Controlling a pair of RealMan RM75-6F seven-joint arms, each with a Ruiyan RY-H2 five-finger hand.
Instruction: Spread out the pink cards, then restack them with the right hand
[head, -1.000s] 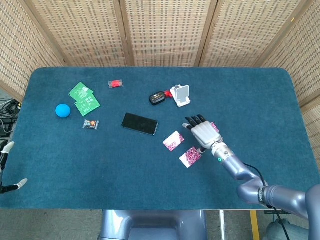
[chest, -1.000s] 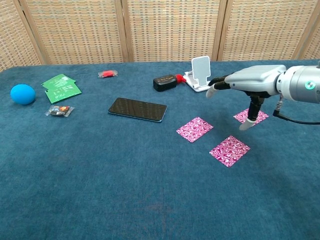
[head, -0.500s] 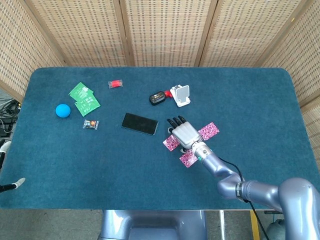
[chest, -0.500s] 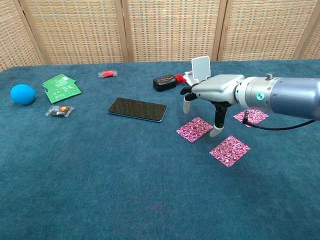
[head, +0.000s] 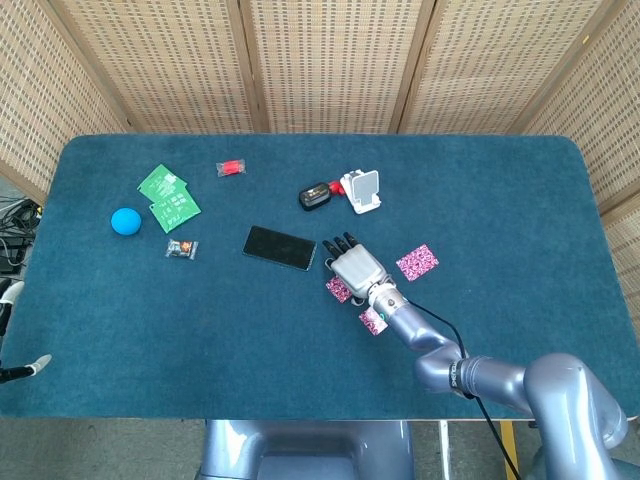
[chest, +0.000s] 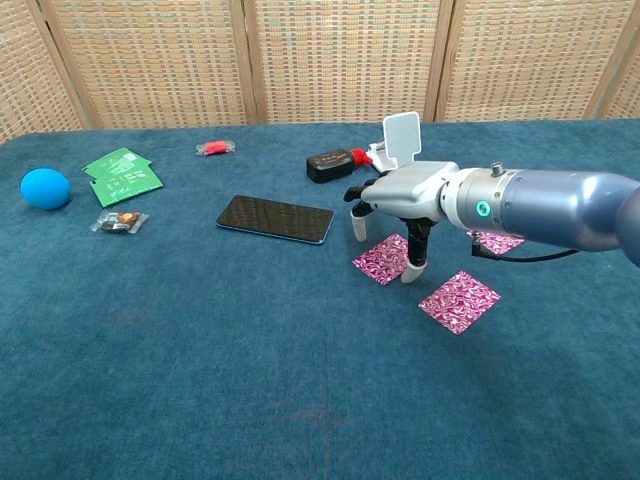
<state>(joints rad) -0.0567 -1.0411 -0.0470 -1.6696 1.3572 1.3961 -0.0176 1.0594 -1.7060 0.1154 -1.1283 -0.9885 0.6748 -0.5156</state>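
Three pink patterned cards lie apart on the blue table. My right hand (head: 355, 270) hovers over the left card (head: 337, 291), fingers spread and pointing down, holding nothing. In the chest view this right hand (chest: 395, 198) has one fingertip (chest: 410, 274) at the right edge of that card (chest: 383, 259). The near card (chest: 459, 300) lies free; in the head view my wrist covers part of that card (head: 371, 321). The far-right card (head: 417, 262) lies bare. Only spread fingertips of my left hand (head: 20, 368) show, over the table's left edge.
A black phone (head: 280, 247) lies just left of the cards. Behind them stand a white phone stand (head: 362, 190) and a black-and-red object (head: 315, 196). Further left are a red sweet (head: 231, 167), green packets (head: 168, 197), a blue ball (head: 125, 221) and a small wrapped snack (head: 181, 248).
My right hand has swept left from above the far-right card to above the left card. The far-right card is now uncovered. The cards have not moved.
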